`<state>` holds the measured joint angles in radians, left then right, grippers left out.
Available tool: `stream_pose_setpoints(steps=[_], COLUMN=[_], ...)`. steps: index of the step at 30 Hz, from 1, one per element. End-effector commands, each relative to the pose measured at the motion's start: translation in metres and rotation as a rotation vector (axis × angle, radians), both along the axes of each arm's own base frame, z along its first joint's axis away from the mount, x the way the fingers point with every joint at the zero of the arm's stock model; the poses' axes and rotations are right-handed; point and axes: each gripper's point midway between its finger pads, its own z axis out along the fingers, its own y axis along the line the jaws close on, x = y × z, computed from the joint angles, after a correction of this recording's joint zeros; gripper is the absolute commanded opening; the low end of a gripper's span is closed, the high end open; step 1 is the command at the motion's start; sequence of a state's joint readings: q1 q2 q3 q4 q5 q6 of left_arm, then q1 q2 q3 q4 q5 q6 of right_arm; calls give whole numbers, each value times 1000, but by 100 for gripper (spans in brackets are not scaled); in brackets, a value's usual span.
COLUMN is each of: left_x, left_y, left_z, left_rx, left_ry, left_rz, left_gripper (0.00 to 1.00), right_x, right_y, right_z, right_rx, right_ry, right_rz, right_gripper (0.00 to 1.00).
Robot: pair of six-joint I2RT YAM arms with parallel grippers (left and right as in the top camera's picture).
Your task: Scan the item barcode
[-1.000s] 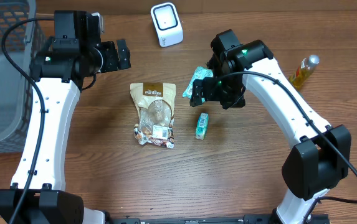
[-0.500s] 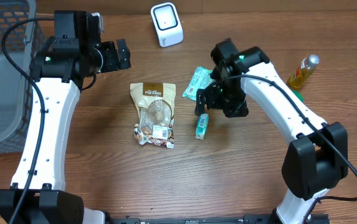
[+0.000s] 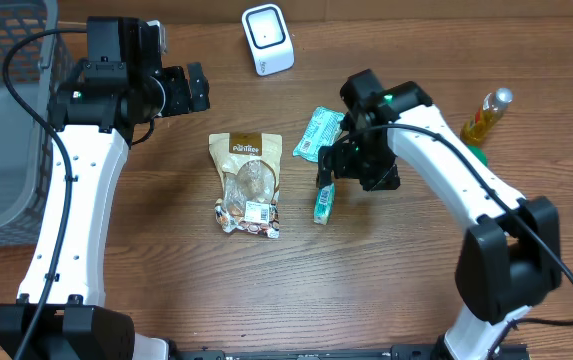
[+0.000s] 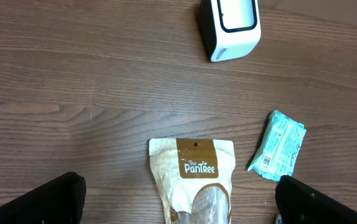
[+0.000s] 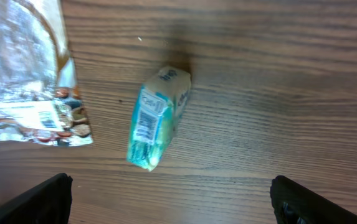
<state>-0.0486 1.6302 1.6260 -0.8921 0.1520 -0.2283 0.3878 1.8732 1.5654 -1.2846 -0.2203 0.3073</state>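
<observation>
left end effector (image 3: 194, 88), right end effector (image 5: 173, 202): gaping, empty | teal box (image 5: 156, 118) touches nothing

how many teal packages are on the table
2. A flat teal packet lies right of the PanTree pouch's top; a small teal box lies below it, beside the pouch's lower end. Others may be hidden.

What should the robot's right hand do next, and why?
Probably lower the right gripper straight down around the small teal box and close on it. Its jaws stand open and hold nothing, and in the right wrist view the box lies loose on the table, roughly centred between them.
</observation>
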Motion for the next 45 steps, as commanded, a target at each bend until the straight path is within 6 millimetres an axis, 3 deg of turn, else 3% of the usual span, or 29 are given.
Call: stream_pose_setpoints(steps=[1,6,9,11,14,17,20,26,29,34,45], left_x=[2,2,2,2,2,2,2,2,2,2,2], left_y=[-1,-1,-1,-1,-1,-1,-1,-1,-1,-1,-1], left_z=[5,5,5,5,5,5,5,5,5,5,5], left_rx=[18,18,18,18,18,18,18,18,18,18,18], left_ry=[-18,-18,-18,-18,-19,-18,-19,-19,-18,-19,-19], left_rz=[-18,-18,-18,-18,-18,-18,-18,-18,-18,-18,-18], left_gripper=[100,100,99,100,100,100,100,100,100,100,99], right_x=[13,7,7,3,-2,-8,-16,-31,-30,-24,-27], right_y=[-8,-21,-25,-27,-26,-23,-15,24,28,24,44], right_z=[81,129,143,142,130,105,73,24,1,-20,-49], right_rx=[82,131,147,142,131,118,110,204,178,140,207], right_ry=[-237,-376,-425,-411,-364,-289,-224,-190,-217,-260,-335], right_rz=[-31,-59,-70,-73,-78,-117,-122,-40,-43,-114,-87], right_gripper=[100,100,100,100,90,83,82,82,82,80,57])
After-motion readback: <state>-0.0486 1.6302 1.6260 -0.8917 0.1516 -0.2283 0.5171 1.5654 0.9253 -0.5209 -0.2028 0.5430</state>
